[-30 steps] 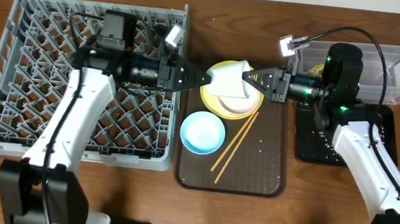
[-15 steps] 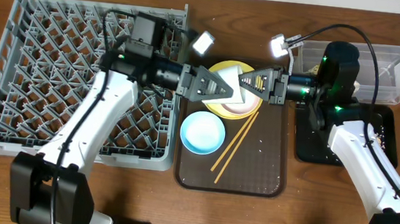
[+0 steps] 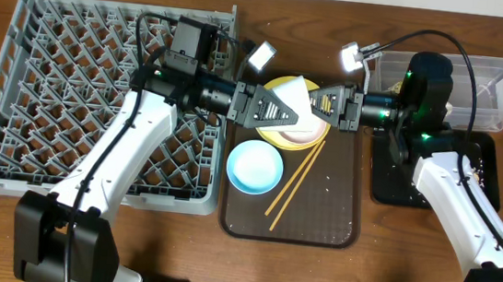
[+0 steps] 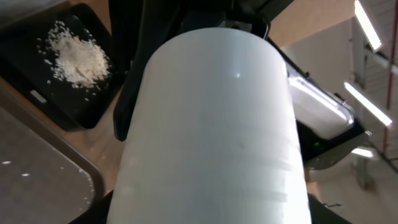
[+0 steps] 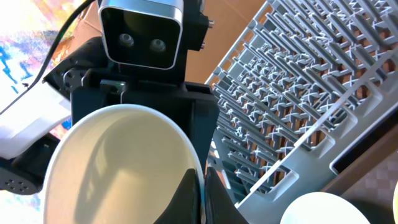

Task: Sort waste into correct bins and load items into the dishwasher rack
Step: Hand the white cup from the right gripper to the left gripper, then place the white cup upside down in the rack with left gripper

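Nothing in rack (image 3: 45, 75) yet; some crumbs (image 4: 78, 59) binned. Right gripper (image 5: 198, 183) pinches white cup (image 5: 118, 162) by its rim. Left gripper (image 3: 278, 109) straddles it (grip unclear).

Bright, even light from above; my wrist lamps (image 3: 262, 55) glare white, and the close white cup (image 4: 211, 124) blurs.

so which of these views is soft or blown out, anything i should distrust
Overhead: evenly lit and sharp, only the wrist lamps blow out to white. Left wrist: the white cup fills the frame too close and looks soft; ceiling lights streak top right. Right wrist: cup rim fairly crisp, dishwasher rack brightly lit, background top left blurred.
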Controlling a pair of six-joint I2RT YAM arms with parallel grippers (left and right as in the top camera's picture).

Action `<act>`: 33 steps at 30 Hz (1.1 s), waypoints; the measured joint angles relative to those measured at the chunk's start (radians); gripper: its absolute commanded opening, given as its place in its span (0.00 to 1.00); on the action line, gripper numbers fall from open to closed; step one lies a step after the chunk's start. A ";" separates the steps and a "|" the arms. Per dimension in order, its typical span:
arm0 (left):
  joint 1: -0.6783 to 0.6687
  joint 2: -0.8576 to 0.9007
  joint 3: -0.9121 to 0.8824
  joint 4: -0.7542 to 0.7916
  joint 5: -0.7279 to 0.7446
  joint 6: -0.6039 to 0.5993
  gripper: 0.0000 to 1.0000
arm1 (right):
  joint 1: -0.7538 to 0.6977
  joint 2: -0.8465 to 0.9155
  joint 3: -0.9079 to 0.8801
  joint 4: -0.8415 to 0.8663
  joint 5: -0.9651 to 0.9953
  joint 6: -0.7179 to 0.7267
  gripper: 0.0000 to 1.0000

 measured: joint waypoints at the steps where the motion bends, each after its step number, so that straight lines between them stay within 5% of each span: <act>1: -0.001 0.000 0.000 0.001 -0.006 0.000 0.52 | 0.000 0.000 0.000 0.000 0.000 0.000 0.02; 8: -0.001 0.000 0.000 -0.001 -0.110 -0.001 0.49 | 0.000 0.002 0.000 -0.042 0.037 -0.026 0.24; 16: 0.092 -0.068 -0.002 -0.107 -0.424 0.020 0.48 | -0.003 0.002 0.000 -0.331 0.139 -0.194 0.18; 27: 0.343 -0.285 -0.003 -0.439 -1.121 0.041 0.48 | -0.001 -0.015 0.000 -0.732 0.454 -0.465 0.13; 33: 0.414 -0.240 -0.003 -0.570 -1.268 0.046 0.48 | 0.008 -0.139 0.000 -0.877 0.719 -0.528 0.14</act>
